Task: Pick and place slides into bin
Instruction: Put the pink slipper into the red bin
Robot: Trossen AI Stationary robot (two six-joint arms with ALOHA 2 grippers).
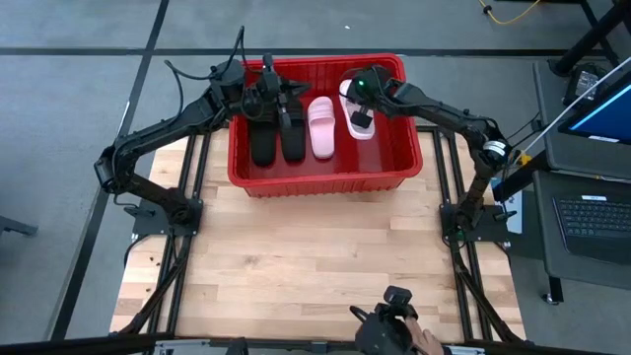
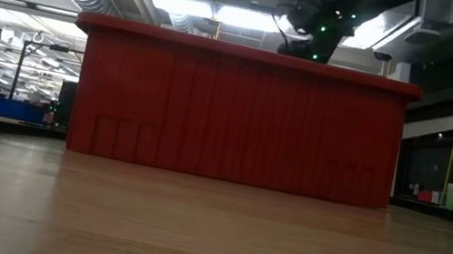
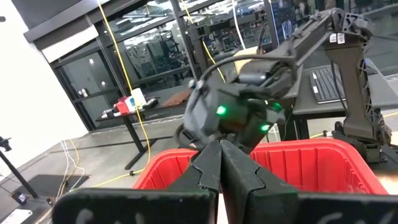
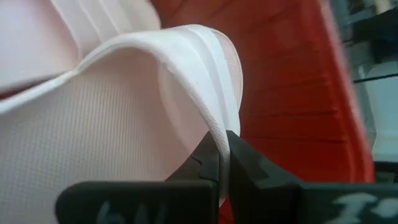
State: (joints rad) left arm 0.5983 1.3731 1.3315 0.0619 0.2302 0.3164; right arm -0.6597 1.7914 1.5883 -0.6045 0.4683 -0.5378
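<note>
- One large rectangular bright red plastic bin (image 1: 325, 177) with ribbed walls, on the pale wooden table (image 1: 315, 266).
- Two matte black slide sandals (image 1: 263, 143) (image 1: 293, 138), side by side in the bin.
- Two pale pink slide sandals with wide straps: one (image 1: 322, 126) lying in the bin, one (image 1: 353, 110) (image 4: 124, 118) by the bin's far right part.
- Two dark robot arms, each with one two-finger gripper: left gripper (image 1: 279, 99) (image 3: 221, 163), right gripper (image 1: 362, 116) (image 4: 224, 155).
- One open laptop (image 1: 596, 212) on the side desk.

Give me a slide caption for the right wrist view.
Right hand shut on a pale pink slide's strap over the red bin.
</note>
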